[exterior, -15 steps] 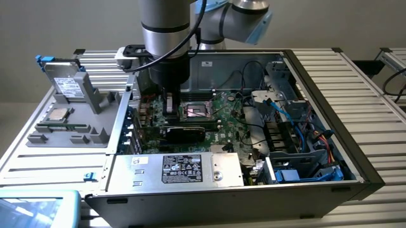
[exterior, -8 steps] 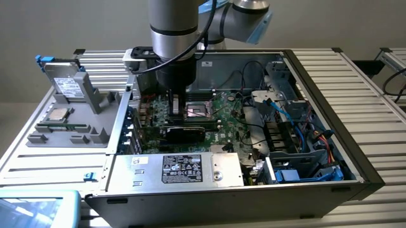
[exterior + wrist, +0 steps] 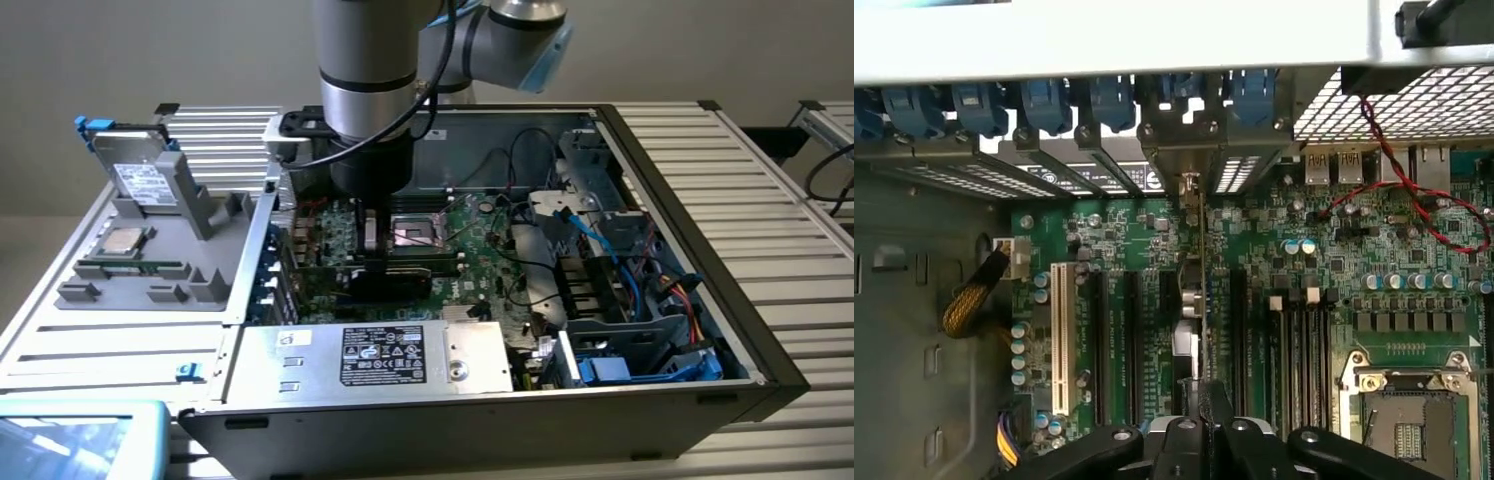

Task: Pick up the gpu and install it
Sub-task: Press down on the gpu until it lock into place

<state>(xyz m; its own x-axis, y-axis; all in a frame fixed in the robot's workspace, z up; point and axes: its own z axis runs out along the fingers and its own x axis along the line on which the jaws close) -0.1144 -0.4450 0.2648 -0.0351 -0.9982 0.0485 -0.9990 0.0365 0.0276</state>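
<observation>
Black finger links of the end effector [image 3: 1206, 425] are sitting closest to the wrist camera, pinched fully together on the top edge of the gpu [image 3: 1199, 300], which is seen edge-on as a thin green card. The card is standing upright, running straight out from the fingers toward the rear slot brackets [image 3: 1184, 135] and blue retention clips [image 3: 1044, 100], between the black expansion slots [image 3: 1129, 340] of the motherboard [image 3: 1354, 260]. Whether it is fully seated cannot be told.

In the exterior view the arm [image 3: 367, 100] is reaching down into the open computer case [image 3: 694, 330], with the gpu [image 3: 380, 275] lying directly under the end effector beside the empty CPU socket [image 3: 416, 235]. The case is also holding a silver power supply [image 3: 367, 355] with a black-and-white label [image 3: 383, 355], text unreadable, plus blue and orange cables [image 3: 654, 290] to the right of the end effector.

Outside the case, a grey parts tray [image 3: 147, 250] is carrying a CPU chip [image 3: 127, 240], a memory stick [image 3: 134, 268] and an upright drive [image 3: 140, 180] with a white label, all on the ribbed tabletop [image 3: 787, 250].
</observation>
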